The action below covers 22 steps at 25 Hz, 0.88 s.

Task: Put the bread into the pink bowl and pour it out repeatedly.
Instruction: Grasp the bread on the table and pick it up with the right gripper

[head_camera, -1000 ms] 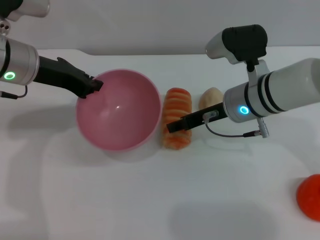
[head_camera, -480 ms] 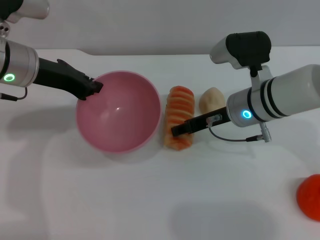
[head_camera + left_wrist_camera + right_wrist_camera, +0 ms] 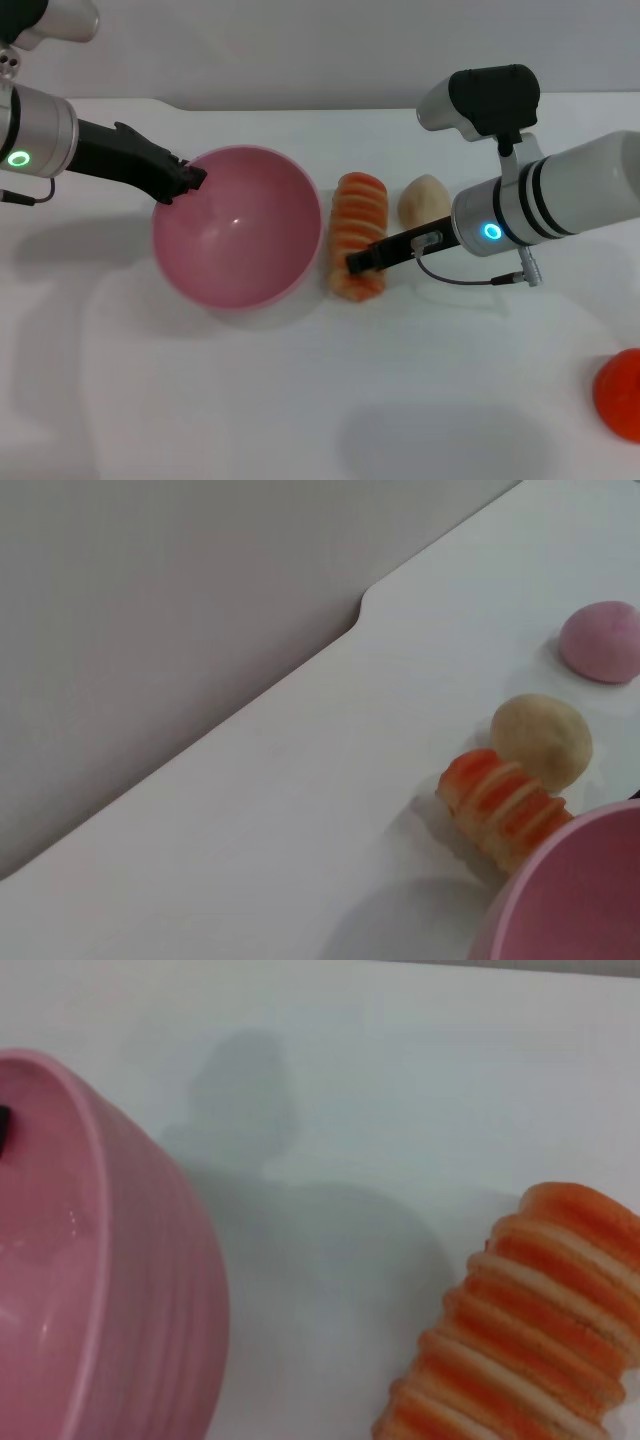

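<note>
Since the frame half a second back very little has shifted: the right gripper [image 3: 358, 263] has drifted slightly toward the near end of the bread [image 3: 357, 237], and the pink bowl [image 3: 238, 222] and the left arm sit as they did. The bread lies flat on the white worktop [image 3: 300, 400], lengthwise from far to near, just beside the bowl's right side with a clear gap between them. A beige egg-shaped lump [image 3: 424, 199] rests just to the right of the bread, and in the left wrist view a small pink dome [image 3: 602, 640] lies farther along toward the worktop's far right edge. The right arm reaches in from the right edge, its forearm roughly level, its dark gripper over the near part of the loaf; whether its fingers are apart or together I cannot tell. The left arm comes in from the far left corner, angled down, and the left gripper [image 3: 186, 178] is clamped on the bowl's far-left rim, with the bowl tipped so its opening faces up and toward the near edge. An orange-red object [image 3: 618, 394] shows partly at the near right edge of the worktop.
</note>
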### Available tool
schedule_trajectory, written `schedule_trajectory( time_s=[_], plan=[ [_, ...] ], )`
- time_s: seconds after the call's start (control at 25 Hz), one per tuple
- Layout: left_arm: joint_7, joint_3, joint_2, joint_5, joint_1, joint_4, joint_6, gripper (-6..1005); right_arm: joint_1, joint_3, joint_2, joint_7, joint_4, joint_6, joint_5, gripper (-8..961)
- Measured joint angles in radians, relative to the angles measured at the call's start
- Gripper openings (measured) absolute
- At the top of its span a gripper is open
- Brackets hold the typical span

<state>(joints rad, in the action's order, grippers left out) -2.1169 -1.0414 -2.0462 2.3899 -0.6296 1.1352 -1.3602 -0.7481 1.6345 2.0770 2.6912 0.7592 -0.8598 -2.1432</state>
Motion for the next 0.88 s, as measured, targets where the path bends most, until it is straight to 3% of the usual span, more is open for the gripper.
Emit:
schedule_trajectory(
  time_s=[0.88],
  plan=[
    [0.0,0.0,0.0,0.0,-0.004,0.0,0.0,63,-0.007,0.002,-0.001,-0.005,0.0,-0.004,-0.001,272]
  ],
)
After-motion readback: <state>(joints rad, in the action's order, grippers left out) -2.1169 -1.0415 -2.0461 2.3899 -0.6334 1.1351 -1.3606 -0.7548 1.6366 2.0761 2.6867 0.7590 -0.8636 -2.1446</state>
